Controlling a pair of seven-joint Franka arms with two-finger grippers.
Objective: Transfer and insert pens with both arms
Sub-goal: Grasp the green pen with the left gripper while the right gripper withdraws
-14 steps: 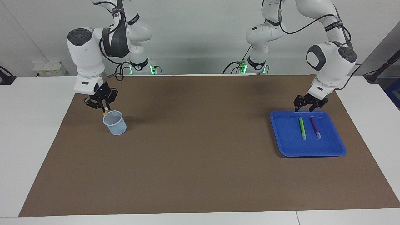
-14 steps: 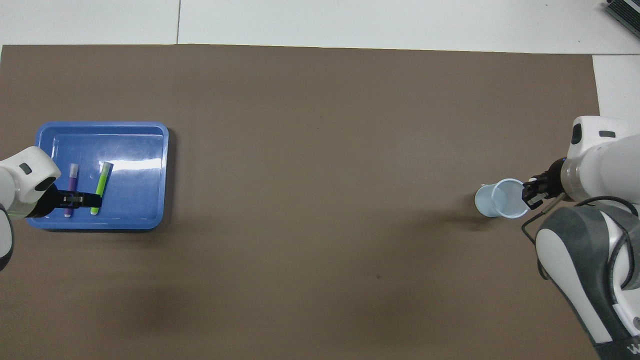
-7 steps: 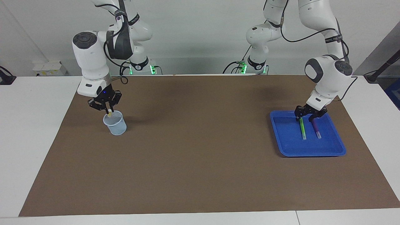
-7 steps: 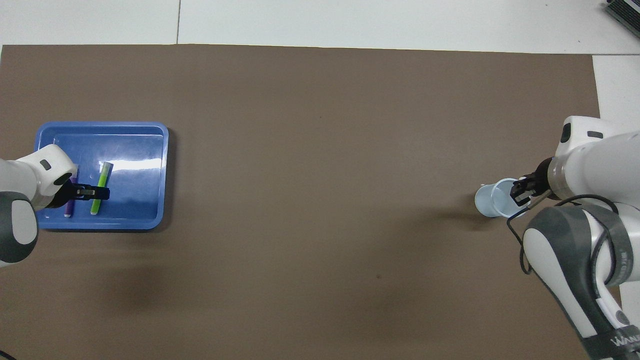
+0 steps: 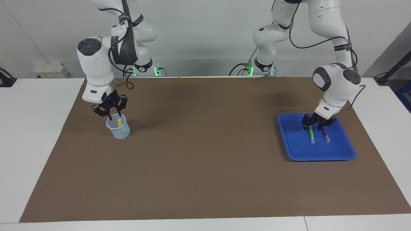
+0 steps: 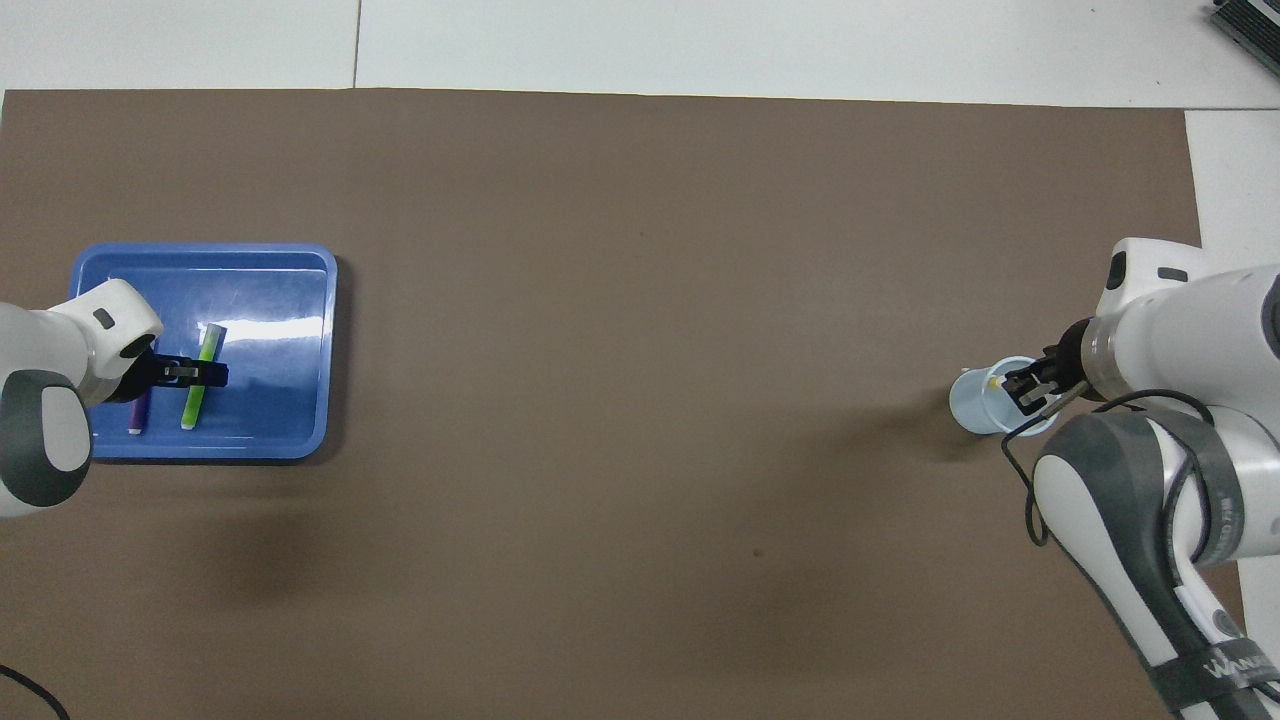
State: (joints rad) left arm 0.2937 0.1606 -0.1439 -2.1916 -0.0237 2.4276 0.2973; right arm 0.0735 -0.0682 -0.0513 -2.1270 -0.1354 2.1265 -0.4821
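Yellow pen (image 5: 119,123) sits in cup (image 5: 118,129); right tool (image 5: 110,113) spread above it. Left tool (image 5: 313,125) spread astride green pen (image 5: 311,134) in tray (image 5: 295,150), not pinching. Next: close, lift.

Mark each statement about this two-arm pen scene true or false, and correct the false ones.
1. The yellow pen stands in the cup. True.
2. The green pen lies on the brown mat. False: it lies in the blue tray.
3. The purple pen lies beside the green pen. True.
4. The left gripper is over the cup. False: it is down over the green pen in the tray.
5. The right gripper grips the yellow pen. False: it is open above the cup.
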